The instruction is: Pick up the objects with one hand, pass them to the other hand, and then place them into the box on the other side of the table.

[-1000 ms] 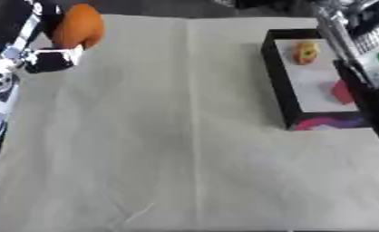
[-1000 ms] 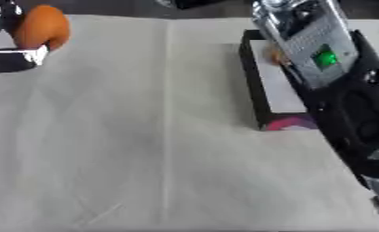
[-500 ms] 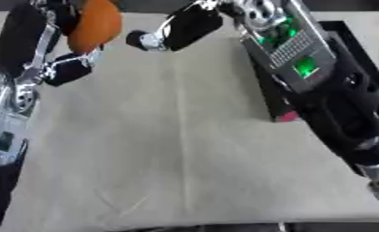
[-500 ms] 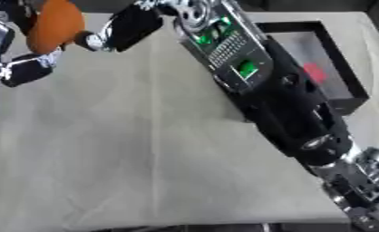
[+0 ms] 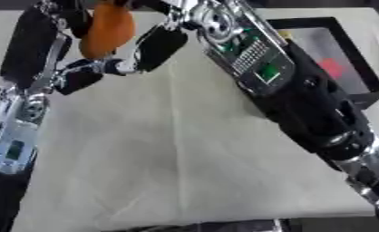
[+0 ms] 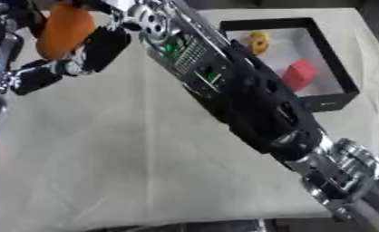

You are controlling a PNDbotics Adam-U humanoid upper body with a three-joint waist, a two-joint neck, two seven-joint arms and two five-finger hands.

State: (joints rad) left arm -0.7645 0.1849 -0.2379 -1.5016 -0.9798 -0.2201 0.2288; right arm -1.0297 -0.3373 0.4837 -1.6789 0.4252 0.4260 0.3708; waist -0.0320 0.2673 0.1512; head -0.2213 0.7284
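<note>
Mid-handover, well left of the black box (image 6: 329, 68): orange object (image 5: 107, 29) held aloft in the left hand (image 5: 80, 68), fingers curled round it. Right hand (image 5: 157, 45) touching it, fingers extended, not yet closed. Early release risks a drop onto the tabletop (image 5: 169, 154), well short of the box.

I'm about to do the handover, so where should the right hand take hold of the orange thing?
The orange thing sits in the left hand, whose fingers cover its left side and bottom. Its right flank and upper bulge look bare, so the right hand, already beside it, would likely do best closing on that rounded right side from the right, fingers clear of the left hand's.
</note>
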